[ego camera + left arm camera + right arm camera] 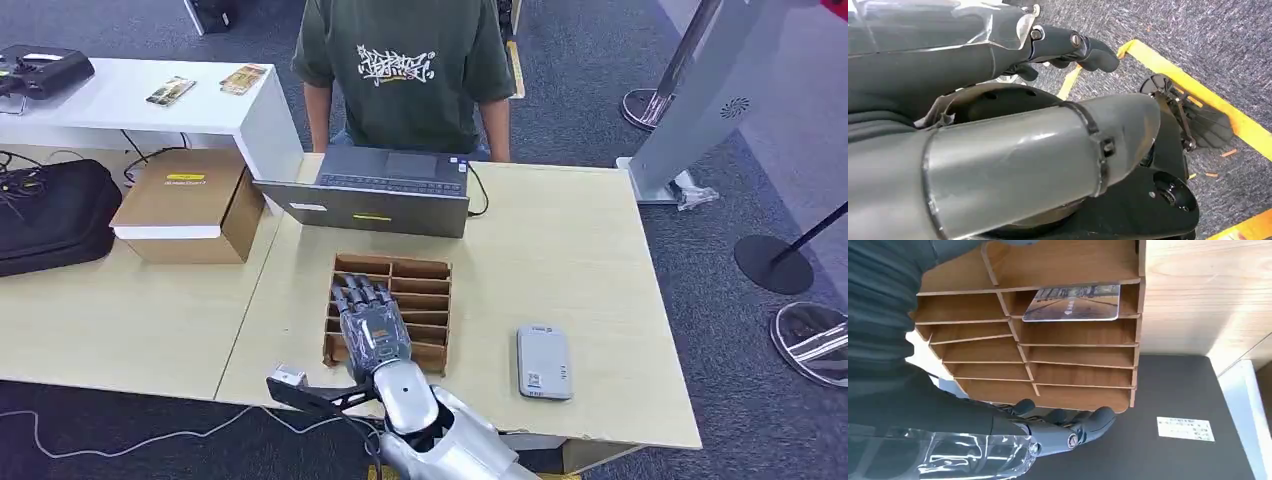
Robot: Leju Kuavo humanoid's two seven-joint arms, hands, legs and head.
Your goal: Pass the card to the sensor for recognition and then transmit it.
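right hand: fingers extended close together, holding nothing, above wooden slotted rack. card stands in a rack slot; grey sensor lies beside rack on table. left hand: fingers extended, empty.

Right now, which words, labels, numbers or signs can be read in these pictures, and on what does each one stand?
None can be read for certain.
Person's green shirt: white graffiti-style print, illegible.
Cardboard box: yellow label, too small.
Laptop: white sticker and yellow sticker, print blurred.
Grey sensor: small label, unreadable.
Card in the wooden rack: a road picture with an arrow-like mark, no clear words.
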